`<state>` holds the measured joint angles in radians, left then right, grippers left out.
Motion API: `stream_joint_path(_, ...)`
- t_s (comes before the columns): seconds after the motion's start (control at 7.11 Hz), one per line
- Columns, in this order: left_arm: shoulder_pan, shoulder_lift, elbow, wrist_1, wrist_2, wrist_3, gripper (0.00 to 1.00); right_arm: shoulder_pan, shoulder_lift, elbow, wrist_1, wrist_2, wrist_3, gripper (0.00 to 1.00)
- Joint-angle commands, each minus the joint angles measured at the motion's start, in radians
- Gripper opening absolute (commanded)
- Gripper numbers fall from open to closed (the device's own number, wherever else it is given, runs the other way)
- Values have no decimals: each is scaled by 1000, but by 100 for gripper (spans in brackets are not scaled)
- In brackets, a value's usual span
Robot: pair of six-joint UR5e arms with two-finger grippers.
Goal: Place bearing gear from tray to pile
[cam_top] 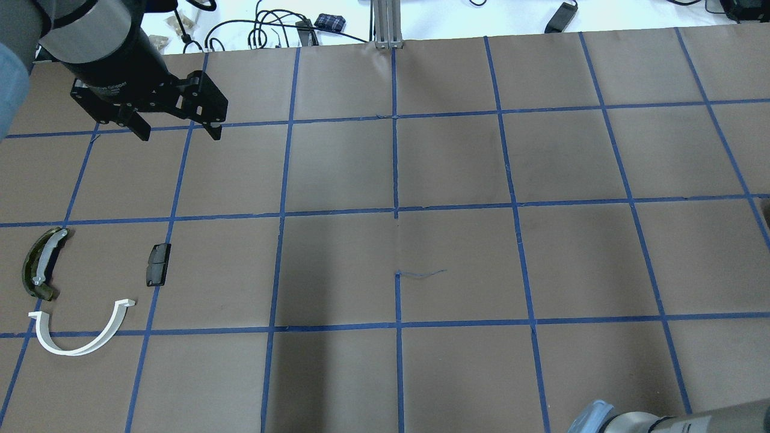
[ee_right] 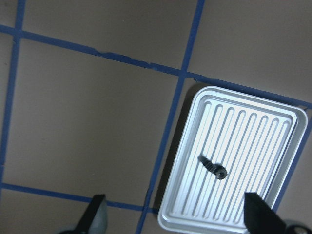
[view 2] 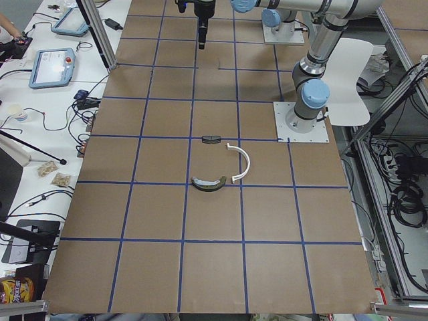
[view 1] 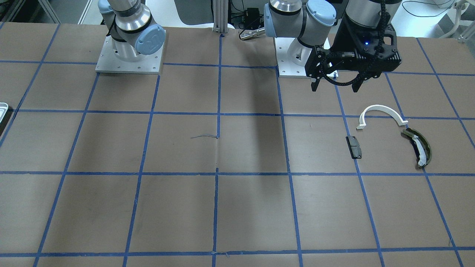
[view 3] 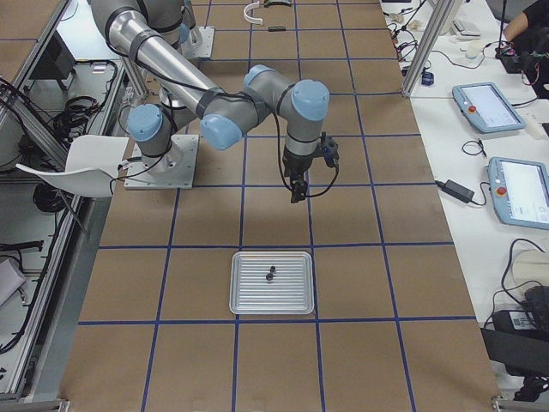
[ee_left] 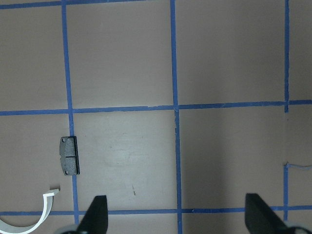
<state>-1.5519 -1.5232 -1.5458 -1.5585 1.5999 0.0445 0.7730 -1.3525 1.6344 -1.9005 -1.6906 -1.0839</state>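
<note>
The small dark bearing gear (ee_right: 214,168) lies in the white ridged tray (ee_right: 265,141), also seen in the exterior right view (view 3: 271,275). My right gripper (ee_right: 174,209) hangs open and empty above the table beside the tray (view 3: 249,296). The pile is at the other end: a white half-ring arc (cam_top: 84,337), an olive-green curved piece (cam_top: 41,264) and a dark grey block (cam_top: 158,264). My left gripper (cam_top: 179,133) is open and empty, high above the table near the pile. Its wrist view shows the block (ee_left: 69,155) and the arc's end (ee_left: 34,214).
Brown table with a blue tape grid. The arm bases (view 1: 129,55) stand on plates at the robot's edge. A sliver of the tray (view 1: 3,109) shows at the front view's left edge. Cables and pendants lie beyond the table's far edge.
</note>
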Motion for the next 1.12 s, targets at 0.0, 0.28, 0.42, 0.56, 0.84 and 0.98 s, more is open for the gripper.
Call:
stream_joint_path(0.0, 0, 0, 1, 0, 0, 0, 100, -81, 110, -1, -126, 5, -199, 100)
stream_joint_path(0.28, 1, 0, 1, 0, 0, 0, 100, -107, 198, 2, -127, 11, -281, 100)
stream_joint_path(0.42, 1, 0, 1, 0, 0, 0, 100, -119, 232, 5, -144, 8, -304, 100)
stream_joint_path(0.56, 1, 0, 1, 0, 0, 0, 100, -123, 259, 11, -173, 0, -361, 100)
stream_joint_path(0.84, 1, 0, 1, 0, 0, 0, 100, -126, 288, 13, -199, 0, -386, 100)
stream_joint_path(0.98, 1, 0, 1, 0, 0, 0, 100, -126, 294, 19, -207, 0, -392, 97)
